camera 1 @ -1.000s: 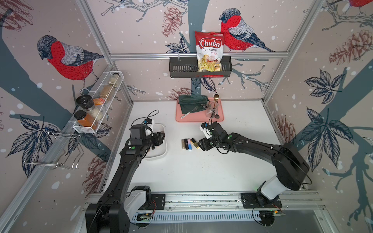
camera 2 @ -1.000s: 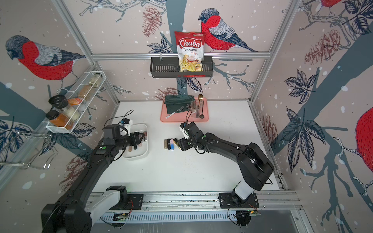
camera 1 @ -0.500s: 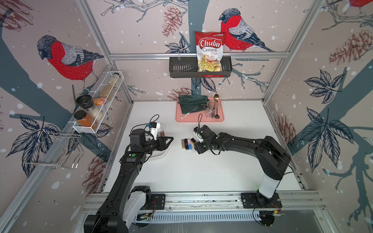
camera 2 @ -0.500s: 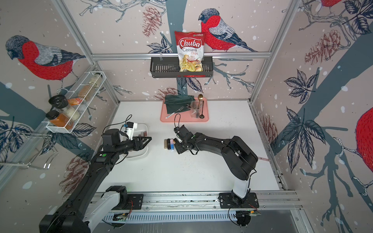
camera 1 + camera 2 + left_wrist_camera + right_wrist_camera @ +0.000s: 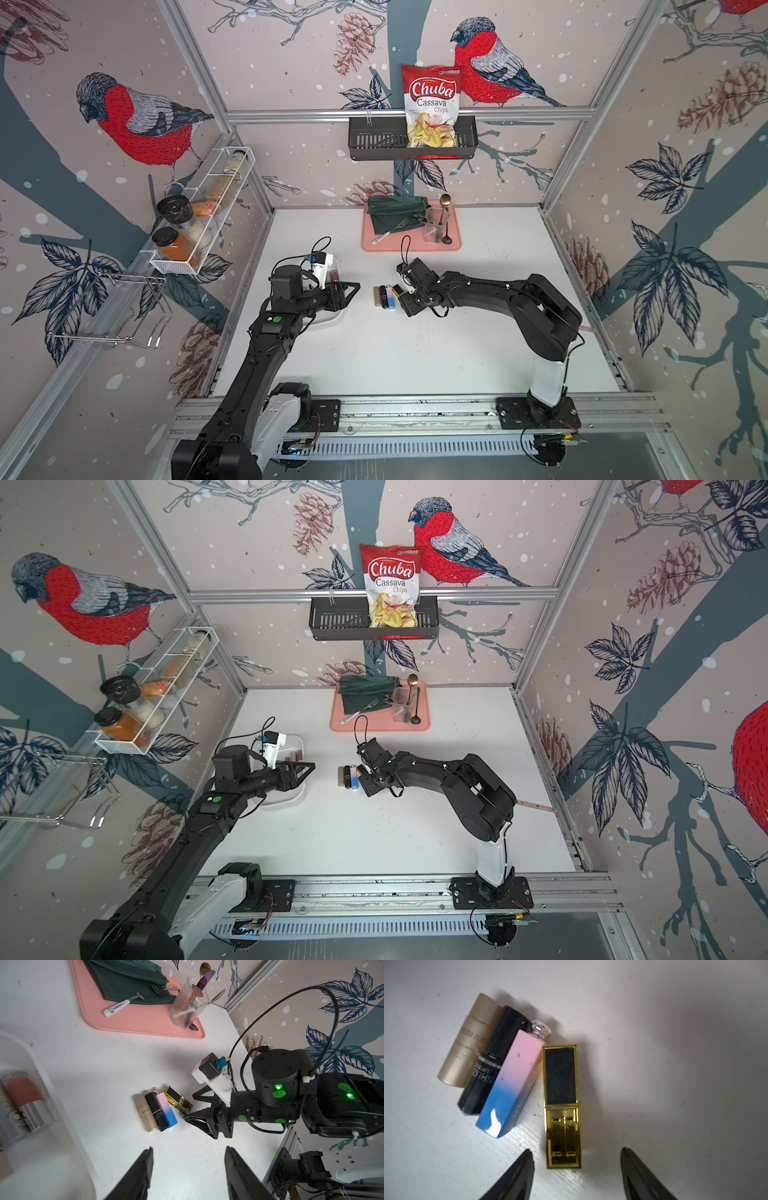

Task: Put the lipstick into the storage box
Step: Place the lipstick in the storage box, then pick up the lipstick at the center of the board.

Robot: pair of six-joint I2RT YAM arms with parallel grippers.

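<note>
left gripper [image 5: 188,1149] now out of the storage box [image 5: 286,803], jaws apart, empty; right gripper [image 5: 576,1149] moved in, jaws apart, gold lipstick [image 5: 561,1105] end between them.

The chip bag [image 5: 432,106] reads "Chuba Cassava Chips". In the left wrist view the white fork handle [image 5: 116,1008] says "DORAEMON". The black lipstick [image 5: 488,1072] shows "SHUZ", the rest hidden. The beige lipstick [image 5: 146,1113] seems to read "MARUBI". Lettering along the pink-and-blue lipstick [image 5: 512,1084] is too blurred to read.
</note>
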